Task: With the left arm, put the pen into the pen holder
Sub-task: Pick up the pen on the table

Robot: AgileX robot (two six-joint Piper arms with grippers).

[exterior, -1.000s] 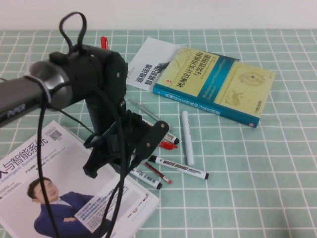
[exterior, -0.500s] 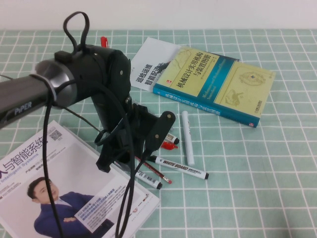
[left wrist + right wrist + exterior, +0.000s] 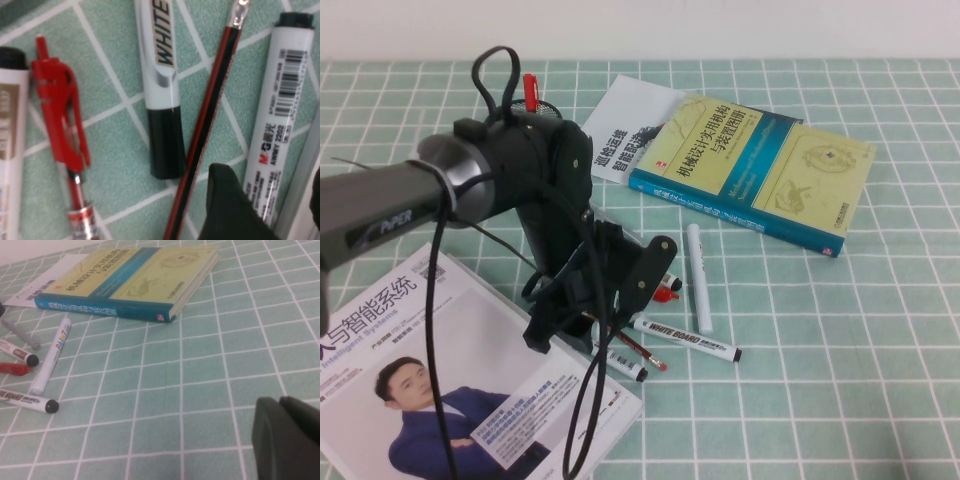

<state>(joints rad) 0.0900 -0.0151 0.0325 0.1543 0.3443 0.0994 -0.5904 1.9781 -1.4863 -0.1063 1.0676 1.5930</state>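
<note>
The pen [image 3: 624, 363] lies by the magazine's corner; in the left wrist view its greyish-white barrel [image 3: 284, 105] shows a barcode and small print. My left gripper [image 3: 612, 335] hangs low over the pen cluster, open; in the left wrist view [image 3: 270, 187] the pen lies between its two fingers, one black fingertip [image 3: 225, 200] beside the barrel. The pen holder [image 3: 548, 107], black mesh with a red pen standing in it, is mostly hidden behind the left arm. My right gripper [image 3: 286, 440] is shut and empty above bare tablecloth, outside the high view.
Beside the pen lie a WHITE BOARD marker [image 3: 685, 340], a red-and-black pencil [image 3: 642, 348], a red pen [image 3: 663, 293], a brown-labelled marker [image 3: 667, 277] and a white marker [image 3: 698, 277]. A magazine [image 3: 430, 380] is front left, a book [image 3: 750, 170] and a leaflet [image 3: 620, 125] behind.
My left arm has shifted right and toward the pens, and the gripper has come down over the pen. The pen holder's top and red pen now show behind the arm.
</note>
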